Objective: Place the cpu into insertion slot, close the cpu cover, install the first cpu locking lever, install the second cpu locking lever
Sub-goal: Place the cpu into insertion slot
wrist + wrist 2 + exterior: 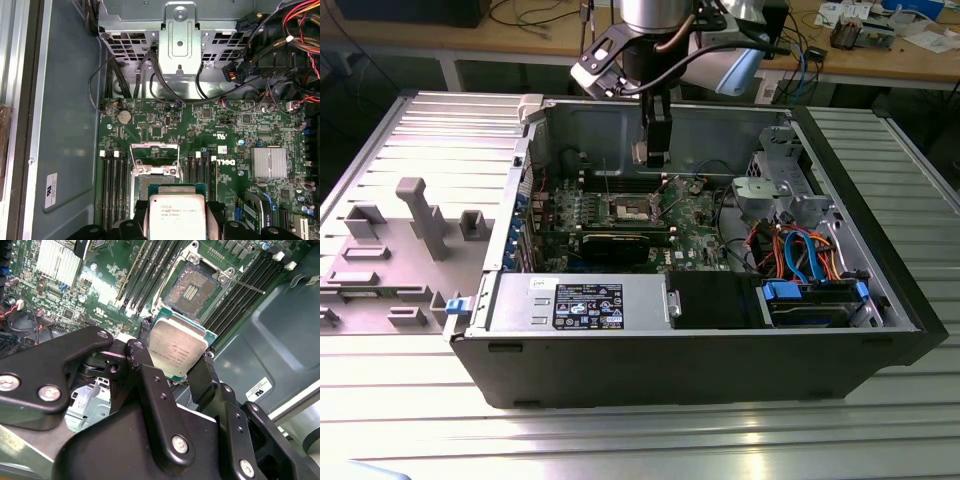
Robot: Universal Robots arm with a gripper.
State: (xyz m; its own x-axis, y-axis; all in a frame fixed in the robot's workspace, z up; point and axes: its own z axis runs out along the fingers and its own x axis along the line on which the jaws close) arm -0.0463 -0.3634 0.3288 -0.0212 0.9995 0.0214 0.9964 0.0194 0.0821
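So the gripper has its two black fingers pinching the one cpu by opposite edges, silver top facing the second wrist view. In the exterior view the gripper hangs inside the open computer case, over the far part of the green motherboard.

The cpu is up off the board, just short of the single insertion slot. Its dark pin field is bare.

The one cpu cover is tilted up at the slot's edge nearest the metal drive cage.

Room is tight. There are two banks of long black memory slots, one hard against each side of the slot. A thin lever rod sticks out from one slot corner across a bank.

Past one bank the board's edge meets the bare grey case wall, which rises close beside it. One finned heatsink sits well apart, past the other bank.
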